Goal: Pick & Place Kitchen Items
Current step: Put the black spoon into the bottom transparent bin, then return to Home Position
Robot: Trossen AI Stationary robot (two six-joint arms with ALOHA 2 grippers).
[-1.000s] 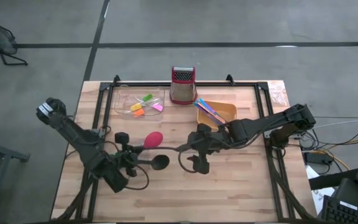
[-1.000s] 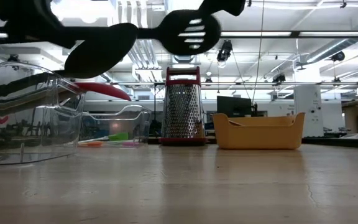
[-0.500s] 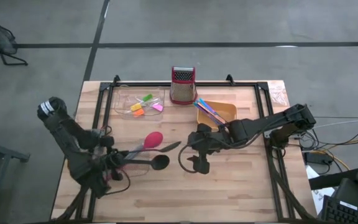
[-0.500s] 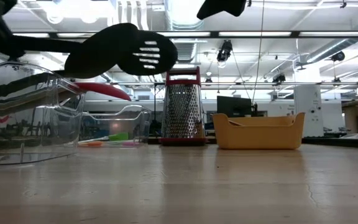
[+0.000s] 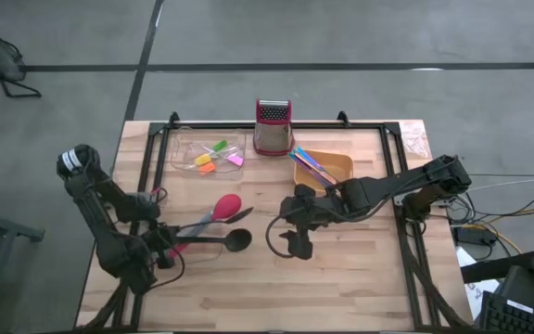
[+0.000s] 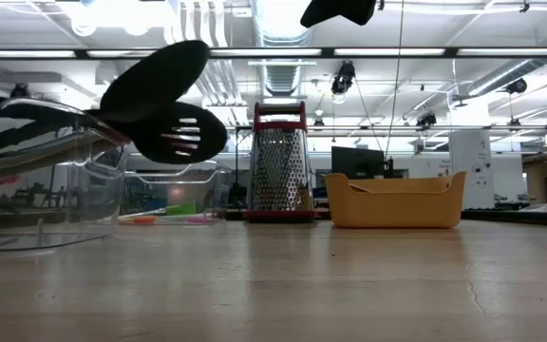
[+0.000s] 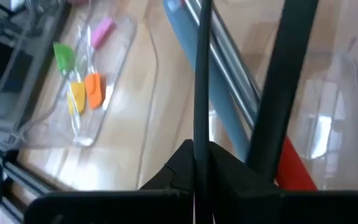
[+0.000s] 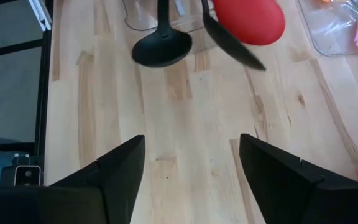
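High view: the left gripper (image 5: 160, 249), clenched on a black slotted spoon (image 5: 235, 216), has shifted a little left and now holds it above the table beside the red-headed spoon (image 5: 227, 207). The right gripper (image 5: 288, 229) waits released near the orange bowl (image 5: 339, 168) holding thin sticks (image 5: 311, 166); beside the grater, a clear tray (image 5: 185, 148) holds small pastry brushes (image 5: 217, 158).

Even, bright overhead light falls on the wooden surface (image 5: 341, 278) in the high view, and shadows under the arms are soft and faint. In the low view, ceiling strip lights (image 6: 425, 52) glare behind dark silhouetted black spoons (image 6: 164, 100), and the near surface is blurred while the box grater (image 6: 279, 161) is sharp. The left wrist view is soft and out of focus close up, with reflections on the clear tray (image 7: 328, 118).
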